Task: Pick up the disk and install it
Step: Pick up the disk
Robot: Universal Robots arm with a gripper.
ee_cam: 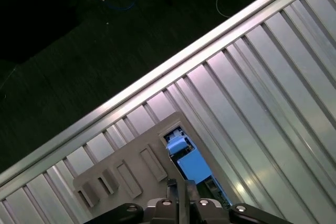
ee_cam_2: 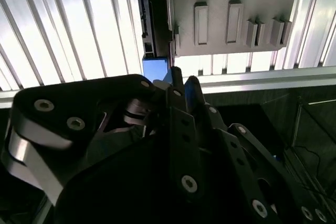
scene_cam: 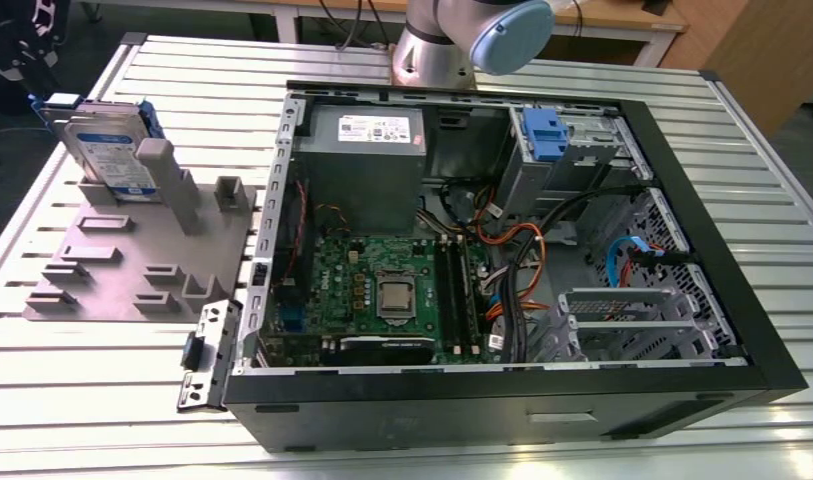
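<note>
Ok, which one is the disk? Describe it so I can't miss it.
On the exterior view's left, beside the open computer case, lies a grey fixture plate. The disk stands on edge at its far corner: silver-grey, white-and-blue label, blue bracket, unlike the bare grey posts beside it.

Room lies open above the disk (scene_cam: 99, 140), though a grey post (scene_cam: 158, 168) stands just beside it

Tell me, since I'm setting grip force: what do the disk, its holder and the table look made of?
Disk: silver-grey metal casing, paper-like white-and-blue label, glossy blue frame that looks plastic. Holder: uniform matte grey, probably plastic. Table: ribbed bright metal, likely aluminium by its sheen.
</note>
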